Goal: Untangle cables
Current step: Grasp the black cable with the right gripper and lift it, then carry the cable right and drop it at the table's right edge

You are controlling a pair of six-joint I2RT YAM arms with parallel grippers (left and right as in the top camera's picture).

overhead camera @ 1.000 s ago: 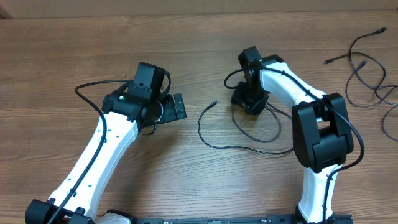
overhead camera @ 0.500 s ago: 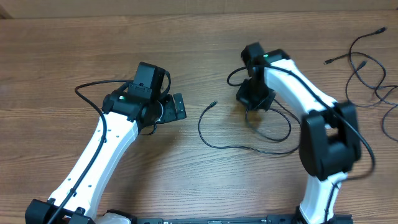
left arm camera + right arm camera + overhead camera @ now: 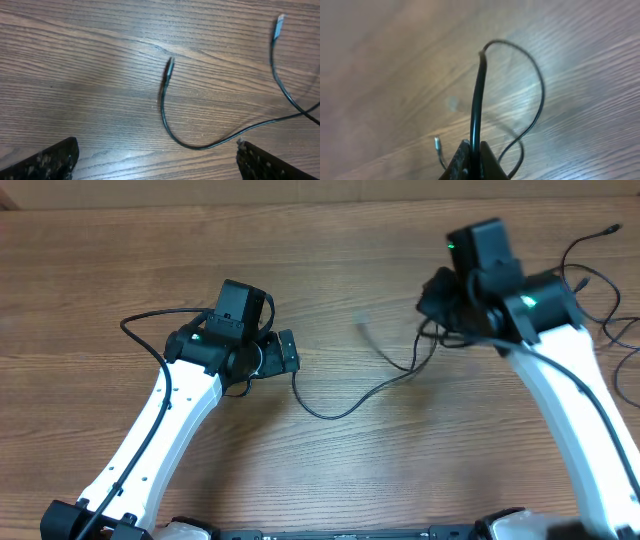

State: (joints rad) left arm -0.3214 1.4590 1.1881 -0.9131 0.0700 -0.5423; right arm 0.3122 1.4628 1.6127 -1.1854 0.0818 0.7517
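The right gripper (image 3: pixel 474 150) has lifted high above the table (image 3: pixel 120 260), moving only slightly right, and it is clamped tight on one thin black cable (image 3: pixel 345 412), which rises straight out of the pinch in the right wrist view. That pull has opened the loose loop that lay under the gripper a second ago into one long shallow curve. Its left plug end (image 3: pixel 170 65) has slid nearer to the left gripper (image 3: pixel 290 352). The strand still crosses itself. The left gripper has not moved; its fingers are spread wide on nothing, with the curve lying just beyond their tips. By count there are two arms and one cable in hand. A second plug end (image 3: pixel 279 21) shows blurred toward the right, and I cannot tell if it belongs to the same cable. The other cables (image 3: pixel 600 232) lie at the far right edge, at least two strands, partly hidden by the right arm and too tangled to count.
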